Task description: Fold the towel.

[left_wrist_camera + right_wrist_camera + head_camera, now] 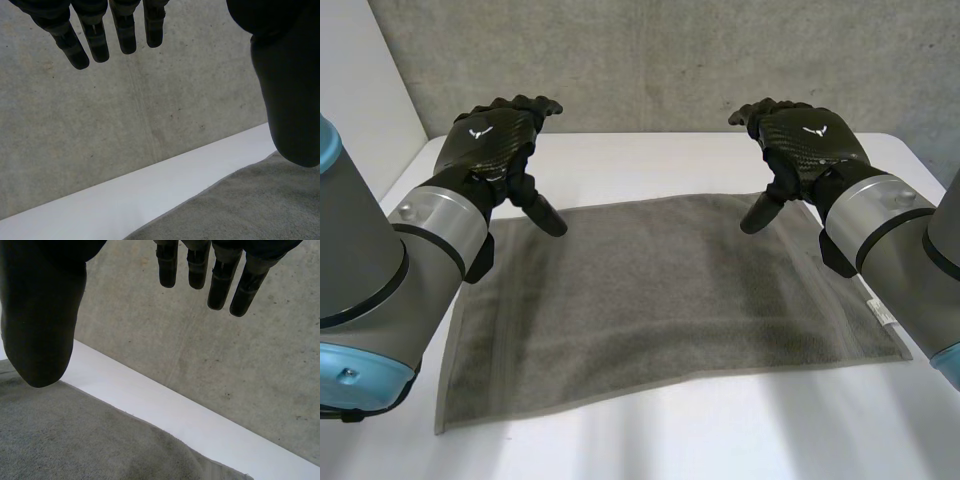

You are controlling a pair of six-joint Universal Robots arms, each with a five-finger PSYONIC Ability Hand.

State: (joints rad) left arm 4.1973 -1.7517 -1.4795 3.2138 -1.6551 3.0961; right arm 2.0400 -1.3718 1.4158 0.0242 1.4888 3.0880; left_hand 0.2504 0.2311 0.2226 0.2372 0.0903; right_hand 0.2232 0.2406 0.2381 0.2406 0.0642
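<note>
Grey terry towel [660, 300] lies spread flat on the smooth white table [670, 445], a long rectangle w/ looped nap and flatter woven bands near its short ends, skewed a bit so the near-left corner sits lowest in the head view. A small white tag [880, 313] sticks out at the towel's right short edge; print too small to read. Left hand [495, 140] is over the far-left corner, right hand [805, 135] over the far-right corner. Both are black w/ a carbon-weave back bearing a white winged emblem, no letters legible. Head view shows each thumb pointing down at the far edge; the tips don't touch the cloth. Wrist views add the palm side: left fingers [125, 35] hang loose and spread, thumb [290, 100] well apart from them, nothing between; right fingers [220, 285] and thumb [42, 330] likewise slack and empty. Those 2 views also show the towel's far hem, a strip of bare table beyond it, and the mottled concrete wall [670, 60].
</note>
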